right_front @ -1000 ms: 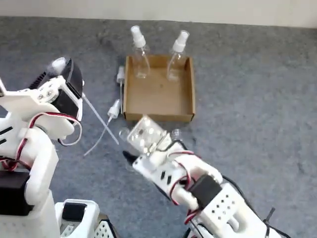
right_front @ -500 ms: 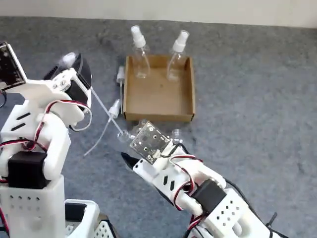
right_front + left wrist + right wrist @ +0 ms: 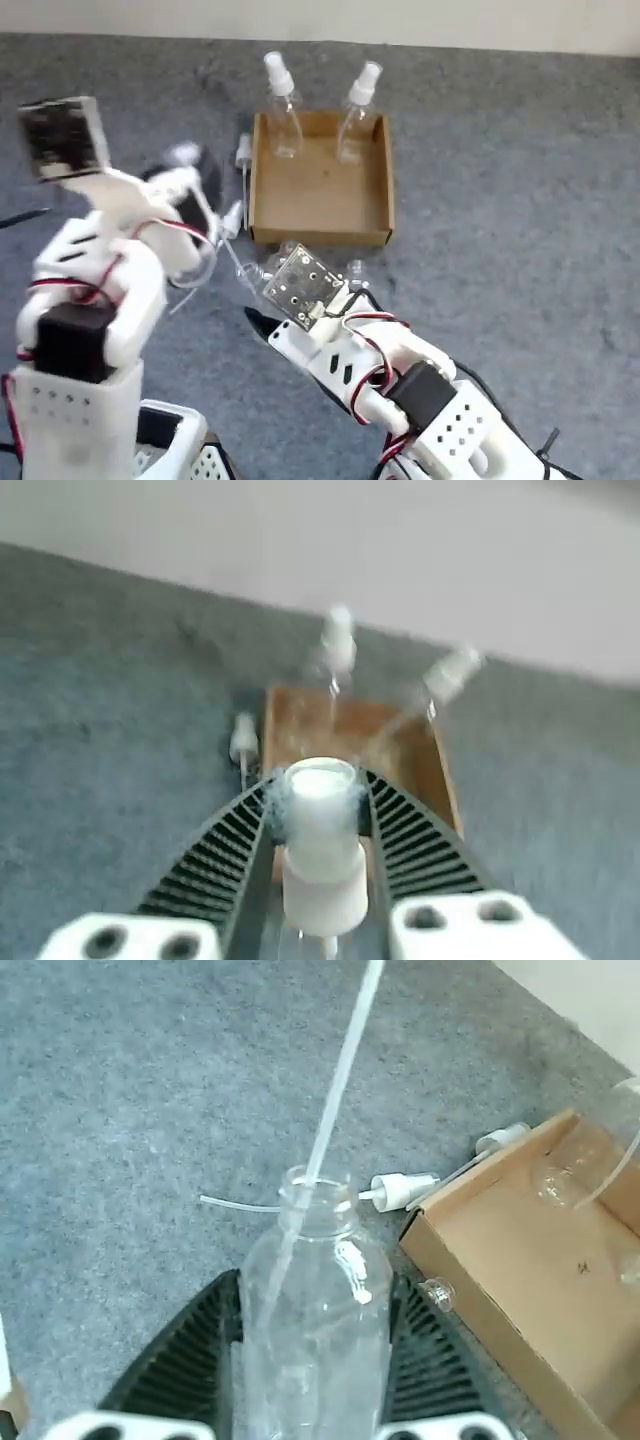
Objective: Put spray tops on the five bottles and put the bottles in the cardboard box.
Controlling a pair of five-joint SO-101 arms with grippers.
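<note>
Fingers, left: both ribbed black fingers (image 3: 225, 850) of the left gripper (image 3: 318, 798) are clamped on a white spray top (image 3: 322, 855), one on each side of its collar, nozzle end up.
Fingers, right: the right gripper (image 3: 318, 1285) has its fingers (image 3: 200, 1350) closed around a clear bottle (image 3: 315, 1330), held upright just in front of the box.
Task's thing: the spray top's long dip tube (image 3: 335, 1090) slants down from the left and its lower end is inside the bottle's open neck; the cap is well above the neck, not seated.
Risk: the tube enters at a slant, so pushing down could bend or kink it, or land the cap crooked on the rim. Side force could also twist the bottle in its grip.
Cardboard box (image 3: 252, 190): open, low-walled; two capped bottles (image 3: 284, 125) stand along its far wall and the near part is bare floor.
Bottle in hand: holds nothing but the tube.
Loose on the grey carpet (image 3: 500, 250): two spray tops (image 3: 231, 218) beside the box's left wall, and an uncapped bottle (image 3: 355, 268) by its front wall.
</note>
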